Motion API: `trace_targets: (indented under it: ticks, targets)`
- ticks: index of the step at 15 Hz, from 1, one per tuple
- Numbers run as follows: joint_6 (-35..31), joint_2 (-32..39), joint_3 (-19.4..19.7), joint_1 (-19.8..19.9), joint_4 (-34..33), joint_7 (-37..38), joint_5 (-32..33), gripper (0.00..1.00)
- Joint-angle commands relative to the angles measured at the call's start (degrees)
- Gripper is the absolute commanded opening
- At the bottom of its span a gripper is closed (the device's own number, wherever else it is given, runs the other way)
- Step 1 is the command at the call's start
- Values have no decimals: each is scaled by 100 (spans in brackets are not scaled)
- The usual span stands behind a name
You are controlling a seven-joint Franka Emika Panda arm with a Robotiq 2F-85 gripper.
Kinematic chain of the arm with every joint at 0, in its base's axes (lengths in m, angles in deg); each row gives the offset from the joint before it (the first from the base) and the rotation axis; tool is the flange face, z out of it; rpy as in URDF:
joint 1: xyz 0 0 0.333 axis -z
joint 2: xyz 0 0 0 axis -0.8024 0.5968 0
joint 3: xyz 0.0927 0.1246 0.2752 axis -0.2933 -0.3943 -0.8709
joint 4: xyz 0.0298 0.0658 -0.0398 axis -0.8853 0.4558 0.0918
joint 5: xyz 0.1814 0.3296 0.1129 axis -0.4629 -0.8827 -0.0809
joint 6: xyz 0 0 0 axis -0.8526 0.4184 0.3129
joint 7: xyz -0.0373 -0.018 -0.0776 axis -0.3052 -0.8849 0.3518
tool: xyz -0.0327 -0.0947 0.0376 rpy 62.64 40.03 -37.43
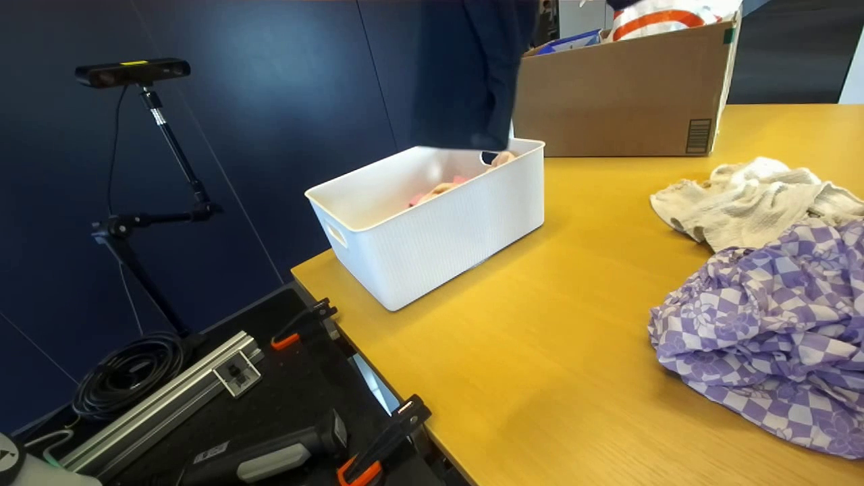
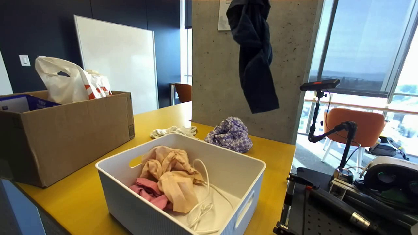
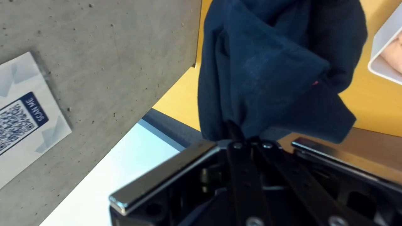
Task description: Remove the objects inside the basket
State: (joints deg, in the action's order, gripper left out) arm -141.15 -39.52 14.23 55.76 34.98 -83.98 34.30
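Navy cloth (image 2: 256, 60) hangs pointing down, long axis near vertical, seemingly pinched in the hand (image 3: 246, 138).

A cardboard box (image 2: 85, 137) stands on the table (image 1: 594, 283), a plastic bag (image 2: 65, 88) rising above its rim. Behind them is a whiteboard (image 2: 117, 62). A poster (image 3: 25, 119) hangs on the concrete pillar (image 3: 103, 62). 2 clamps (image 1: 386, 437) sit at the table's edge; an orange chair (image 2: 372, 127) stands near the window (image 2: 362, 49).
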Motion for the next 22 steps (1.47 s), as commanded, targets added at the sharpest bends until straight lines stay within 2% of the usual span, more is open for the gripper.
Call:
trace_targets:
  ticks: [1,8,13,22]
  targets:
    - [-880,98,-29,-58,795,239,-287,1]
    - [-2696,871,-195,-215,2088,299,-1071,1]
    - [-3626,1186,-165,-100,2798,230,-1496,1]
    - [-4296,2215,22,224,2728,649,-1518,1]
